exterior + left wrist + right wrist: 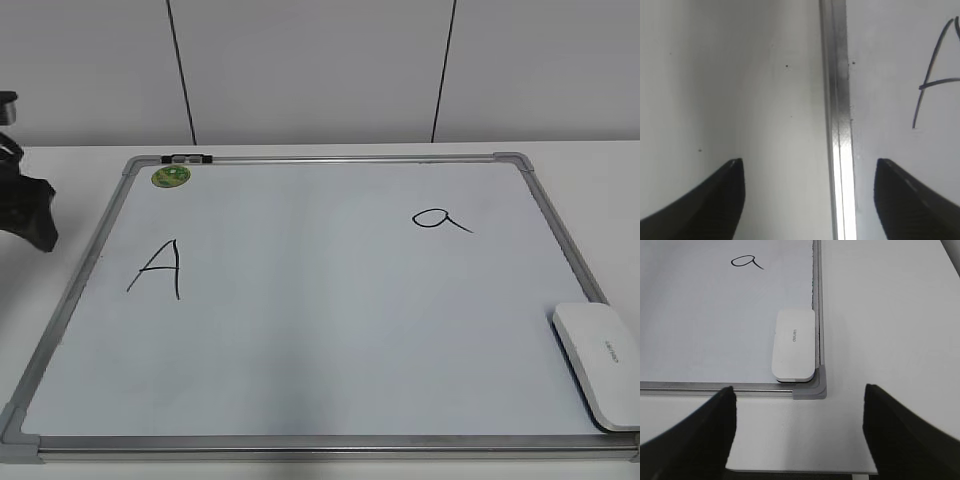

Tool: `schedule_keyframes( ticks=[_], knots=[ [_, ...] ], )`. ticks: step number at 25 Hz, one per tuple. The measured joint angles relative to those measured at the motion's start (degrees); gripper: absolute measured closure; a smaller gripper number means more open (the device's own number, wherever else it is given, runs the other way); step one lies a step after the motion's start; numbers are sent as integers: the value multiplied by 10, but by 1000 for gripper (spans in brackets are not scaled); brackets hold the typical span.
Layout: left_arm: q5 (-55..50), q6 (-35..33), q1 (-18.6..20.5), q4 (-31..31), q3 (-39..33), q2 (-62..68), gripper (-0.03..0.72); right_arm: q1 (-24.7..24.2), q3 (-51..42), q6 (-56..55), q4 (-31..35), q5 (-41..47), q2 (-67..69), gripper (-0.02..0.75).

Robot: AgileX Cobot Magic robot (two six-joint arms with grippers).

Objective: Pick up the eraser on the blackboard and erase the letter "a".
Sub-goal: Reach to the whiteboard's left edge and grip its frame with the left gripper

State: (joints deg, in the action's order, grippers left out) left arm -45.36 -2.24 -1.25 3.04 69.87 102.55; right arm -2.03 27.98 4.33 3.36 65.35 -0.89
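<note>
The eraser (600,362) lay flat on the whiteboard (320,330), tucked into the board's near right corner with its long side touching the silver frame, white face up and its tiny grey lettering showing. That put it well apart from the letter "a" (440,219), which sat in the upper right part of the writing surface, whole and unsmudged. From where I stood, the job had not begun: nothing had been lifted.

The right gripper (799,427) hung above the bare table just off that same corner, its jaws spread wide and holding nothing, the eraser framed between them and a little ahead. I took that as a lining-up pose for the pick. The frame rail and the grey corner piece (812,389) pressed close against the eraser, so I judged a finger would find little room on that side.

The left gripper (809,172) was also spread and empty, straddling the board's left frame rail (837,125), with the capital "A" (158,268) just inside. In the exterior view only a dark part of that arm (22,205) showed at the left edge, well clear of the work. A round green sticker (171,176) and a small black clip (187,158) sat at the far left corner, far from any likely path.
</note>
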Motion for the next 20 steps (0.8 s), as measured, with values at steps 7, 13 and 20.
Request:
schedule_keyframes(
  ticks=[7, 13, 20],
  knots=[
    [-28, -51, 0, 44, 78, 69, 99, 0, 0, 0, 0, 0, 0, 151],
    [-57, -64, 0, 59, 127, 129, 143, 0, 0, 0, 0, 0, 0, 151],
    [-60, -107, 12, 99, 147, 167, 193, 0, 0, 0, 0, 0, 0, 151]
  ],
)
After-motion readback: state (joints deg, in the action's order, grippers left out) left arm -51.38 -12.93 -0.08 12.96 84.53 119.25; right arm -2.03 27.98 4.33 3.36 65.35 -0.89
